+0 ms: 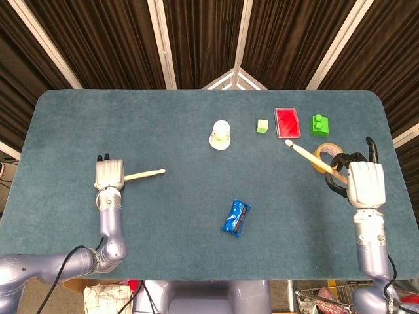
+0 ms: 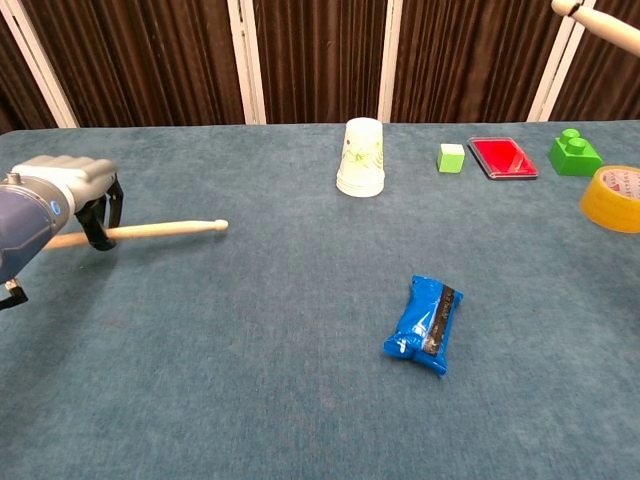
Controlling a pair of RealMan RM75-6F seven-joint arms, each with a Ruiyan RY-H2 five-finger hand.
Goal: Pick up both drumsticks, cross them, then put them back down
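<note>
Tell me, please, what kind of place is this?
Probably a robot test room, not a home: a table covered in blue cloth, dark curtains behind, and unrelated small things laid out, such as a cup and a tape roll.

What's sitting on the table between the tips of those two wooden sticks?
The upturned paper cup lies roughly between the left drumstick and right drumstick tips, seen in the head view.

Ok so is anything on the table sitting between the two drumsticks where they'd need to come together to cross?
The upturned paper cup and blue snack packet lie between them, but low on the table; only the right drumstick looks lifted, so they could obstruct the left one.
</note>
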